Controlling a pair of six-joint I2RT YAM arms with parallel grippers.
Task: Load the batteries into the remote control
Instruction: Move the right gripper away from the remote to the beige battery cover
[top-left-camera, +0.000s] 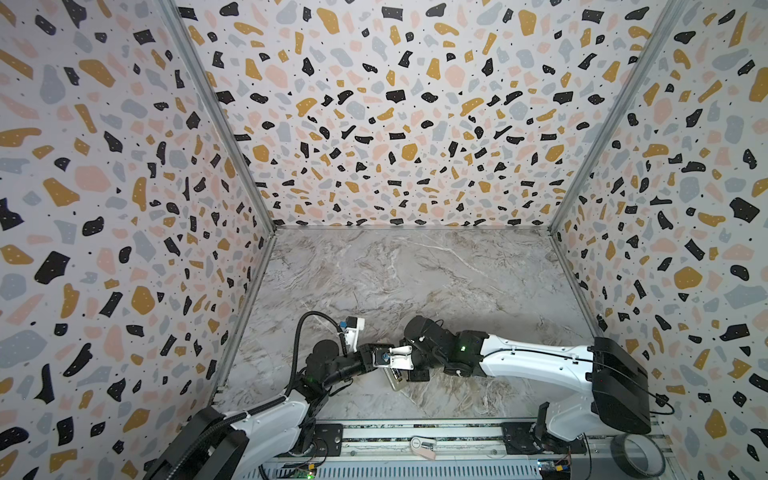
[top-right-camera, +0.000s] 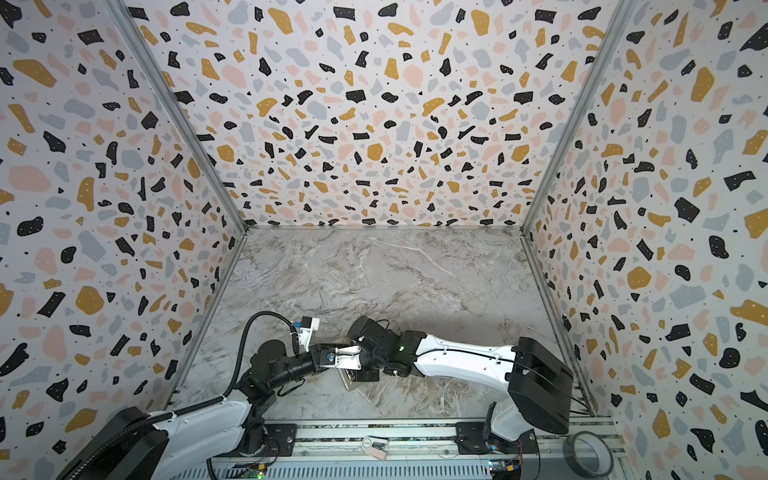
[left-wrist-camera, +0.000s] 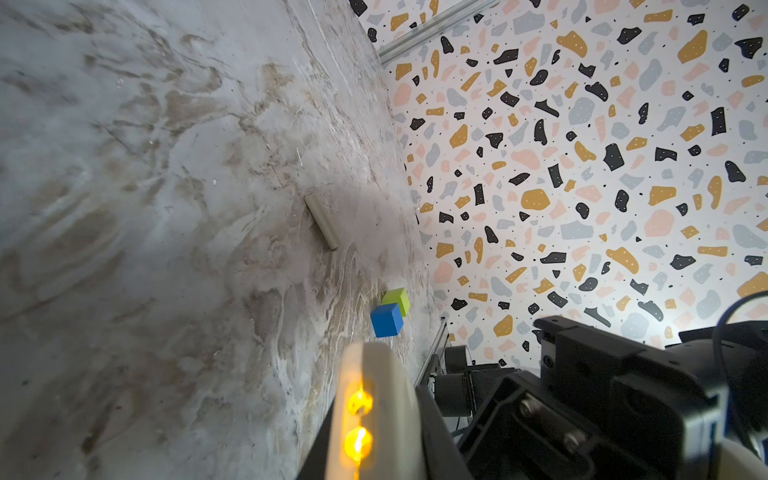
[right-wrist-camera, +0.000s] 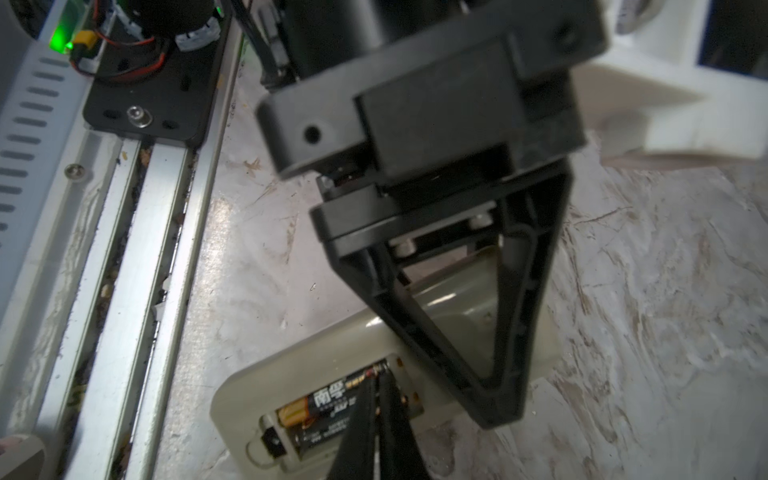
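The remote control (right-wrist-camera: 332, 345) is held back-up above the marble table near the front rail, and a corner of it shows under both arms in a top view (top-left-camera: 395, 381). Its battery recess is uncovered, with two black batteries side by side in it, the upper one (right-wrist-camera: 328, 402) gold-ended and the lower one (right-wrist-camera: 322, 433) partly hidden. My left gripper (left-wrist-camera: 374, 419) is shut on the remote (left-wrist-camera: 390, 395), one black finger (right-wrist-camera: 498, 332) lying across its back. My right gripper (right-wrist-camera: 376, 380) is shut, its tips down on the batteries at the recess's far end.
A blue cube (left-wrist-camera: 386, 320) and a green cube (left-wrist-camera: 397, 299) sit under my right arm. A small pale curved piece (left-wrist-camera: 321, 222) lies on the table further out. The metal rail (right-wrist-camera: 124, 291) runs along the front edge, with a tape roll (top-left-camera: 633, 455) at its right end.
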